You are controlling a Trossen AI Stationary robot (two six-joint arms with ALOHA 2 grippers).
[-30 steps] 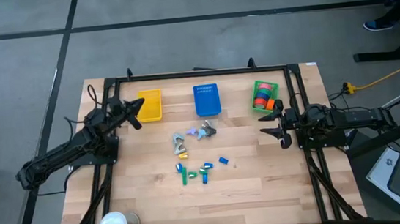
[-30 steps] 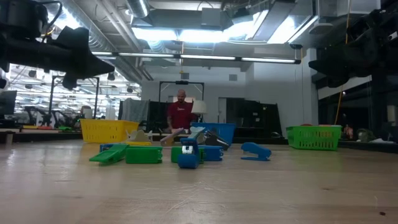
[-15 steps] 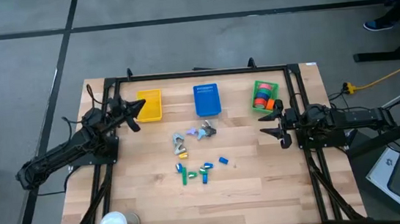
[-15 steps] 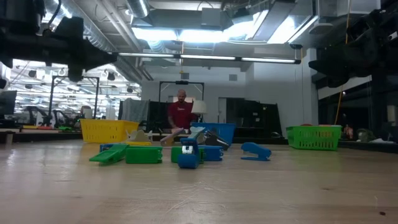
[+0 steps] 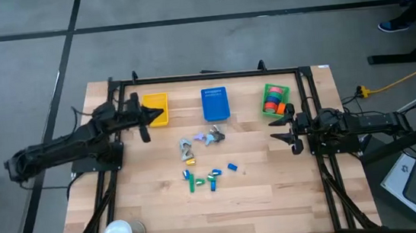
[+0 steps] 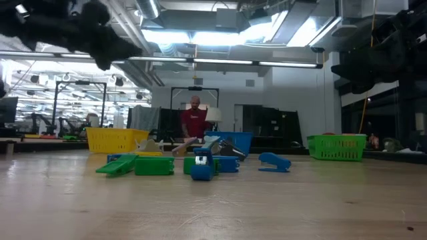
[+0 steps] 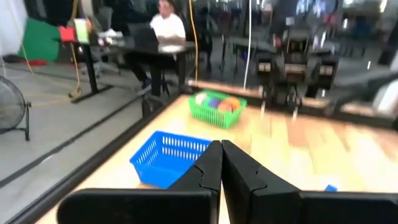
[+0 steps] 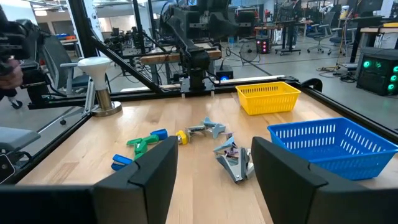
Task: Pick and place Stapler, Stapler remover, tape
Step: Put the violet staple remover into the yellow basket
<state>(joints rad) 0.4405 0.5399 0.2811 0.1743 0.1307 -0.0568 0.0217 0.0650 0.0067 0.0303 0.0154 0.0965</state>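
- Since a second ago, left pincer has swung from beside the yellow basket toward the tabletop's middle, fingers pressed together, empty.
- Right pincer waits spread near the green basket, where the tape lies.
- Likely next: reach down to the staple removers or staplers.

Even overhead lighting; ceiling fixtures glare brightly in the low view. Left wrist view is motion-blurred; soft, faint shadows on the table.
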